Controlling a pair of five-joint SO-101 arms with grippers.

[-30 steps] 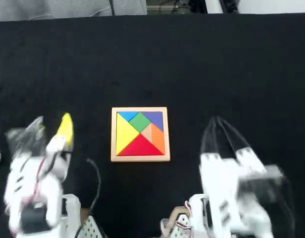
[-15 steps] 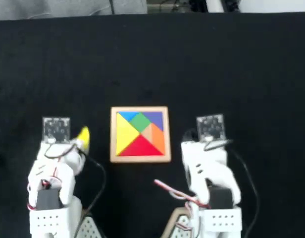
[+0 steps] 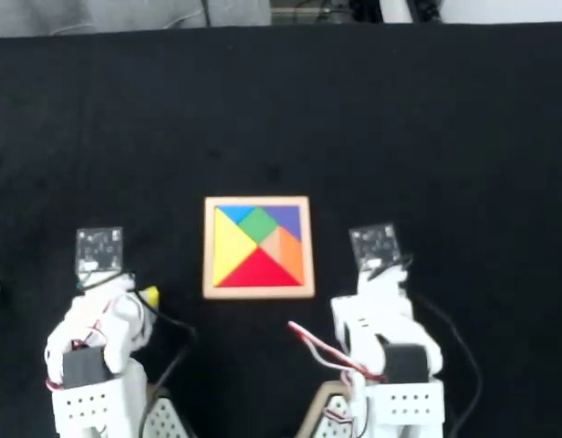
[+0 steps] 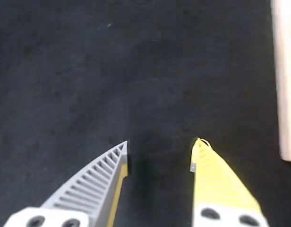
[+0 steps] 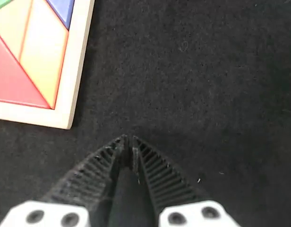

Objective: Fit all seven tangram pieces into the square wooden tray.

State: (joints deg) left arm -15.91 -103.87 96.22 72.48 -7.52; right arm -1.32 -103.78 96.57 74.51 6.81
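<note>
High view, left to right. Left arm [image 3: 91, 342] sits folded at the lower left of the frame. On the left wrist view the left gripper [image 4: 159, 150] hangs over bare black cloth [image 3: 445, 137], its grey and yellow fingers [image 4: 216, 184] spread well apart with nothing between them. Tray [image 3: 209, 274] lies at frame centre, between the two arms and apart from both. Its square is filled edge to edge by seven coloured pieces [image 3: 228, 254]: blue, green and violet along the top, yellow at left, red at the bottom, orange and tan at right. No gap shows between them. Right arm [image 3: 388, 342] sits folded at the lower right. On the right wrist view the right gripper [image 5: 128, 142] is closed tip to tip on nothing, near the tray's corner but not touching it. Judged from this layout, the fitting step is finished. The next move calls only for keeping both arms clear of the tray.
</note>
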